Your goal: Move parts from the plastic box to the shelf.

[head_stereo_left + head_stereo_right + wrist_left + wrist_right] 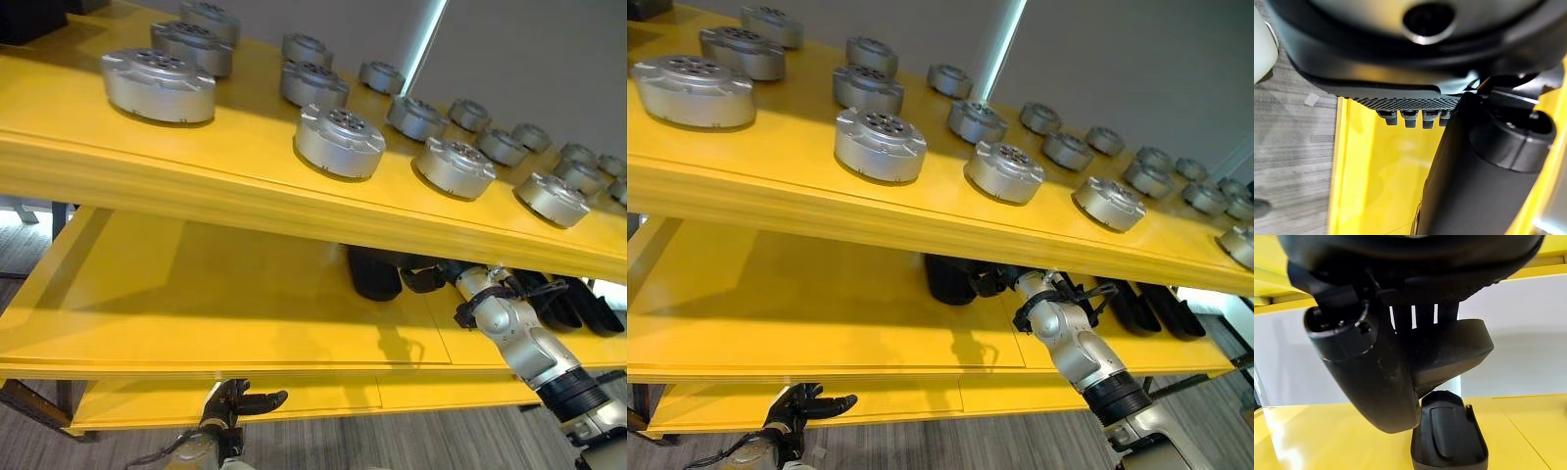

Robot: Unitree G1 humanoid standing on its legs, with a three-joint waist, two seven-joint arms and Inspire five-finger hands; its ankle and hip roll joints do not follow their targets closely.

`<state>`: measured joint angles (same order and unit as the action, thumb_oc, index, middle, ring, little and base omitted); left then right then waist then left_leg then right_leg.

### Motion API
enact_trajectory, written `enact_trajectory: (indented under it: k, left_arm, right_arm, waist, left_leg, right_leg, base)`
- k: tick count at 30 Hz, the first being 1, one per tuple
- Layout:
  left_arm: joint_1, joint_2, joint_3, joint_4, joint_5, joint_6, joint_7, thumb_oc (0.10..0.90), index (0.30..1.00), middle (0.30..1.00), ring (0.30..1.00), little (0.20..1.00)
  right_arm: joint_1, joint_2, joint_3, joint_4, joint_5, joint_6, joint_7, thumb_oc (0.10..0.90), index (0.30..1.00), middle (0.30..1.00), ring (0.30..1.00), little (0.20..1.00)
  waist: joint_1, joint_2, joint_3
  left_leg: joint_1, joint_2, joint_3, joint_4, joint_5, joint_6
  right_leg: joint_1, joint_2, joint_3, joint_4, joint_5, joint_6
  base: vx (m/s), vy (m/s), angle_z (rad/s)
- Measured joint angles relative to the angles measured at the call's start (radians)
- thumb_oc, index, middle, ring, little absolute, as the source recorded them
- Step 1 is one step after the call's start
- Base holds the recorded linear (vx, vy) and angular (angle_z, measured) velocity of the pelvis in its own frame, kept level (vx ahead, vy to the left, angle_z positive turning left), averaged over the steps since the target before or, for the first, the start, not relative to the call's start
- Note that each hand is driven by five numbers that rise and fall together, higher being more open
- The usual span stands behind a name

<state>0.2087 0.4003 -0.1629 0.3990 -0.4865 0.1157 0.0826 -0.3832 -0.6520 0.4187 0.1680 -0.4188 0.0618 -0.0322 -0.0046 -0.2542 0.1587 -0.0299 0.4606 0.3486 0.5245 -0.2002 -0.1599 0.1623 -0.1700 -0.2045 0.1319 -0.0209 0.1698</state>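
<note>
Right hand [423, 278] sits under the top board of the yellow shelf [245, 294], on the middle level, at about 4 o'clock in the head views. It holds a black part [375, 274] in the air above that level; in the right wrist view the fingers [1425, 352] curve over the top of the part [1449, 435], thumb beside it. Looks like a grip on it, palm hides most of the contact.

Further out at 3 o'clock on the same level: more black parts [578, 305] lying in a row, just beside the right arm.

Left hand [240, 401] hangs low at 6 o'clock, in front of the shelf's bottom edge, fingers relaxed and spread, holding nothing. Its wrist view shows fingertips [1405, 118] straight, yellow shelf surface past them.

Top level, 9 to 2 o'clock: many round silver metal parts [339, 141] set in loose rows, apart from each other, larger ones near the front edge, smaller ones toward the back.

Grey floor [392, 441] below the shelf.
</note>
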Motion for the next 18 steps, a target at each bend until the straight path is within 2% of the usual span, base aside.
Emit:
enact_trajectory:
  k: [9,13,18]
  left_arm:
    - [0.020,-0.017,0.046,-0.001,-0.018,0.000,0.024,0.900,1.000,1.000,1.000,1.000]
    - [0.030,-0.018,0.050,-0.001,-0.020,-0.006,0.040,0.900,1.000,1.000,1.000,1.000]
    - [0.046,-0.031,0.043,-0.006,-0.065,-0.015,0.047,0.900,1.000,1.000,1.000,1.000]
  right_arm:
    - [0.031,0.049,0.029,0.037,0.033,0.021,0.003,0.400,0.300,0.300,0.300,0.300]
    - [0.031,0.064,0.080,0.042,0.071,0.027,0.004,0.400,0.300,0.300,0.300,0.300]
    - [0.023,0.071,0.084,0.072,0.153,0.029,0.000,0.400,0.300,0.300,0.300,0.300]
  waist:
    - [0.034,-0.053,-0.042]
    - [0.045,-0.091,-0.076]
    - [0.071,-0.103,-0.104]
  left_leg:
    - [0.033,0.027,-0.017,-0.005,0.006,-0.014]
    - [0.028,0.046,-0.040,0.001,0.007,-0.021]
    - [-0.032,0.045,-0.079,0.002,0.016,-0.025]
  right_leg:
    - [-0.016,0.014,-0.007,0.131,-0.086,-0.017]
    - [-0.055,0.018,-0.012,0.247,-0.164,-0.031]
    - [-0.091,0.017,-0.048,0.270,-0.182,-0.037]
  base:
    - [0.04,-0.031,0.03]
    - [0.04,-0.024,0.06]
    - [0.02,-0.025,0.17]
